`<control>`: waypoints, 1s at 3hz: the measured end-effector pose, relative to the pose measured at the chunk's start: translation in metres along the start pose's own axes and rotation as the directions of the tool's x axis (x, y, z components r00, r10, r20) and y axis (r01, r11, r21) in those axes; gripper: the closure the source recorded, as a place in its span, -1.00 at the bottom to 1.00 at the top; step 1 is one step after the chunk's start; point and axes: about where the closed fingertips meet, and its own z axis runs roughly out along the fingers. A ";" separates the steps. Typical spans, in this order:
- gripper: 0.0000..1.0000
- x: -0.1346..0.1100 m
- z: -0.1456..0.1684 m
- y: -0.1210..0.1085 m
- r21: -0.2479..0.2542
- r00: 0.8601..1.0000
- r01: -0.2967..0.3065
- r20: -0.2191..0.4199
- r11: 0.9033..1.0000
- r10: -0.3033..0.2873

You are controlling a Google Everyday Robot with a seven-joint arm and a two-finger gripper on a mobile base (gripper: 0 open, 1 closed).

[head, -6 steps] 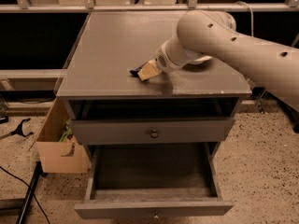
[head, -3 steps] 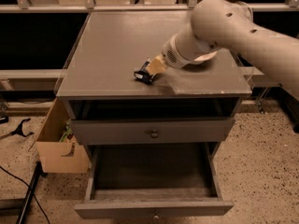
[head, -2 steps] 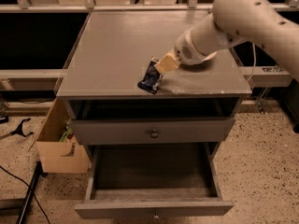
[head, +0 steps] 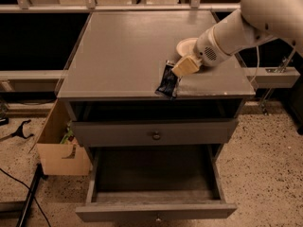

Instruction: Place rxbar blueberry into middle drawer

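Speckled flooring [head: 270,155] surrounds a grey cabinet whose top [head: 123,51] carries a cream bowl [head: 184,45] near its right edge. Step in hand: transport. The pincer [head: 180,70] is clenched on the upper end of the rxbar blueberry [head: 166,82], which hangs tilted just above the front edge of the cabinet top, at 7 o'clock from the pincer. The middle drawer [head: 156,212] stands pulled out at 6 o'clock from the bar, its tray showing nothing inside. The next move calls for carrying the bar clear of the front edge, then lowering it over the tray before release. The arm [head: 265,13] enters from 2 o'clock, wrist angled down toward 8 o'clock.
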 end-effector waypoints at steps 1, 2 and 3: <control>1.00 -0.001 -0.010 0.000 -0.015 0.999 0.036 0.015 0.999 -0.035; 1.00 -0.006 -0.022 0.002 -0.027 0.997 0.077 0.031 0.997 -0.077; 1.00 -0.007 -0.036 0.015 -0.054 0.992 0.121 0.042 0.991 -0.119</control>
